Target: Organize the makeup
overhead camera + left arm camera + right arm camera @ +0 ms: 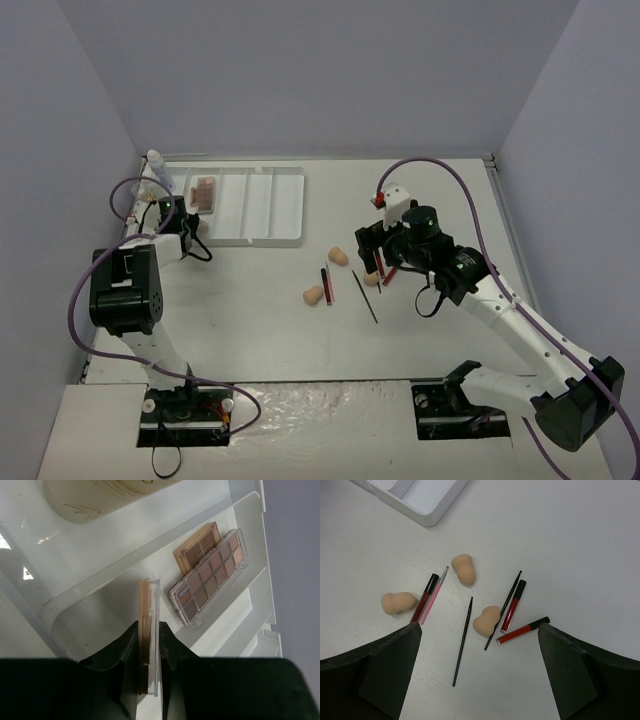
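Observation:
My left gripper (149,645) is shut on a flat eyeshadow palette (150,605), held on edge over the white tray's (125,565) left compartment. Two more palettes, a clear one (210,577) and a tan one (196,550), lean in the same compartment. A tan-filled tube (100,495) lies beyond the tray. My right gripper (477,630) is open and empty above three peach sponges (465,569) (398,603) (486,621), red tubes (512,606) (522,630) (425,599), a pink pencil (435,595) and two thin black pencils (463,640) (504,609).
In the top view the tray (260,205) lies at the back left, with a white bottle (157,163) by its left end near the wall. The left gripper (185,225) is at the tray's left end; the right gripper (378,262) hovers mid-table. Walls enclose the table.

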You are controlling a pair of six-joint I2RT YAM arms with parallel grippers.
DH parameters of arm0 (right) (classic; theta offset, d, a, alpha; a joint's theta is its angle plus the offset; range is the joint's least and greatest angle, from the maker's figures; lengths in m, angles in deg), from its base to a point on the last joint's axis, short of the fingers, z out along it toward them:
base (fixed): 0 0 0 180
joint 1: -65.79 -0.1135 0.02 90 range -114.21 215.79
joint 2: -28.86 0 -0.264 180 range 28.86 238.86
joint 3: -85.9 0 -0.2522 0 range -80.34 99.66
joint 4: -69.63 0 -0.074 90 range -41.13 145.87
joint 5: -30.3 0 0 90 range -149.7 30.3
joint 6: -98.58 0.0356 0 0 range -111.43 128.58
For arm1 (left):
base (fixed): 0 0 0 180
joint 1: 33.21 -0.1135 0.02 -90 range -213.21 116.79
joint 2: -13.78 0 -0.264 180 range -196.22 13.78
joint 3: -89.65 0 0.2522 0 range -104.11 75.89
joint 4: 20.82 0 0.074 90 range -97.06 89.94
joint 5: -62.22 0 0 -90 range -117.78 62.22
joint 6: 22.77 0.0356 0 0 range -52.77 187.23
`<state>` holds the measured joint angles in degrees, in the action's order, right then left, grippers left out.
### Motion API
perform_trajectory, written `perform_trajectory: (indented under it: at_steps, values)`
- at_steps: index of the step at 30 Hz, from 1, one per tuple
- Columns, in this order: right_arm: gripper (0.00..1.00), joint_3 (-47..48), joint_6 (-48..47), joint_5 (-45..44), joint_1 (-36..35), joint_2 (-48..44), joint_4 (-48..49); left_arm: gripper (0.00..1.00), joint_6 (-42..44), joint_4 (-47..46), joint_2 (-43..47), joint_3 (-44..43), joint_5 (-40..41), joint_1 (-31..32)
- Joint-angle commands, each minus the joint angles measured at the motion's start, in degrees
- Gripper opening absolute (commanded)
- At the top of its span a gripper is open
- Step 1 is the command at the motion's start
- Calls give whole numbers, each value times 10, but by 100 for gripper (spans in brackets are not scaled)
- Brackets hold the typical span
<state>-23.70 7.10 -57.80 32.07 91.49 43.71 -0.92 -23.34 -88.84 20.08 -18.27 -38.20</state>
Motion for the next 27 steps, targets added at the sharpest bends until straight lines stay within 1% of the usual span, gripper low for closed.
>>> perform_trajectory:
  at_steps: [1, 3, 6, 7, 10, 15, 17, 20, 23, 25, 27]
  values:
    - [100, -3, -1, -13, 4, -7, 31, 11, -28, -51, 16, -34, 31, -1]
    - [100, -4, -1, -13, 5, -6, 31, 21, -27, -49, 16, -33, 32, 1]
    - [100, -4, -1, -10, 5, -5, 33, 39, -29, -37, 16, -33, 32, 3]
    - [100, -4, -1, -10, 5, -5, 32, 39, -29, -36, 16, -33, 31, 3]
    - [100, -4, 0, -10, 5, -6, 33, 50, -33, -11, 22, -33, 33, 9]
    - [100, -1, -1, -9, 5, -8, 33, 62, -37, 34, 50, -36, 41, 15]
    - [100, -1, -1, -8, 5, -8, 32, 66, -37, 79, 65, -45, 44, 16]
    - [100, -1, 0, -5, 5, -7, 32, 78, -33, 117, 85, -59, 47, 17]
    - [100, 0, 0, -2, 4, -7, 33, 86, -29, 170, 104, -72, 50, 19]
    - [100, 2, 1, -2, 4, -7, 33, 89, -24, 220, 118, -88, 46, 22]
    - [100, 3, 4, -7, 4, -6, 32, 90, -12, 239, 133, -92, 40, 29]
